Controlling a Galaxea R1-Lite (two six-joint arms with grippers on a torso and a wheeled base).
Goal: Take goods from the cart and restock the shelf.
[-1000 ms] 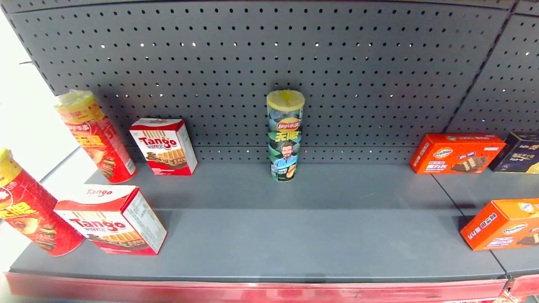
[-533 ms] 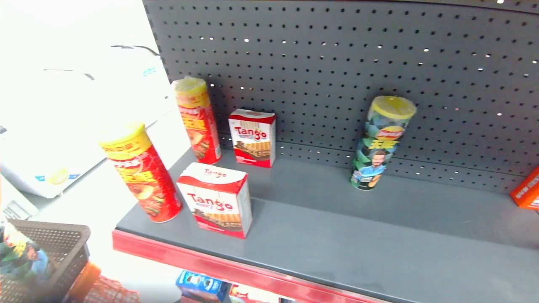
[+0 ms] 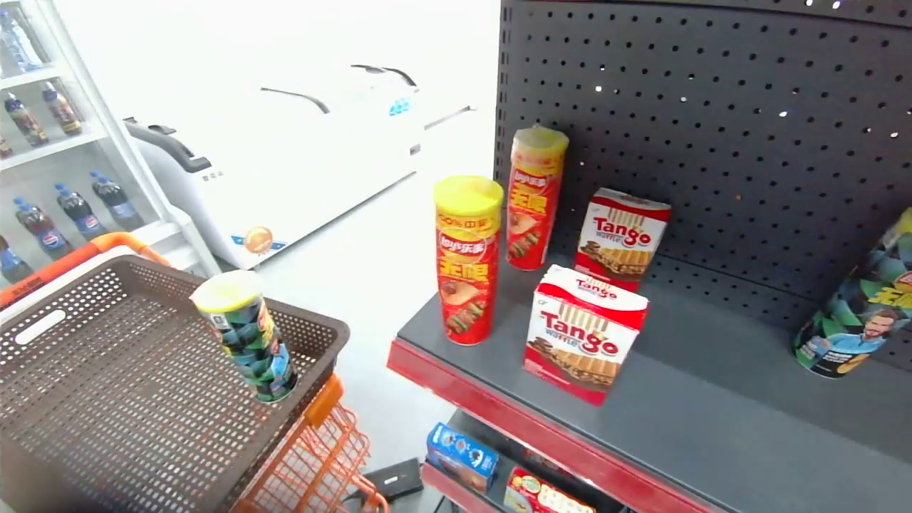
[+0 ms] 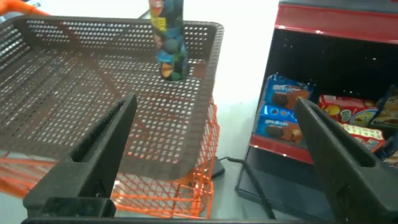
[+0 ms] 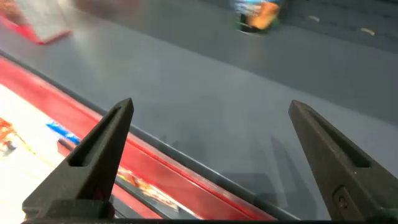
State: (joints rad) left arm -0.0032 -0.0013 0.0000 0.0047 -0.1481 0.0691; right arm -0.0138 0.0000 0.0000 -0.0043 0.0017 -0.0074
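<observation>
Head view: the green chip can (image 3: 246, 335) stands upright in the brown basket (image 3: 128, 427) at the lower left of the frame, near its right-hand wall. The shelf (image 3: 712, 420) fills the right side.

Left wrist view: my left claw (image 4: 216, 106) is spread wide and empty, well short of that can. I reckon a glancing finger would topple so tall a can.

Right wrist view: my right claw (image 5: 211, 106) gapes wide and empty over bare shelf board. A careless swing there could clip stocked goods.
</observation>
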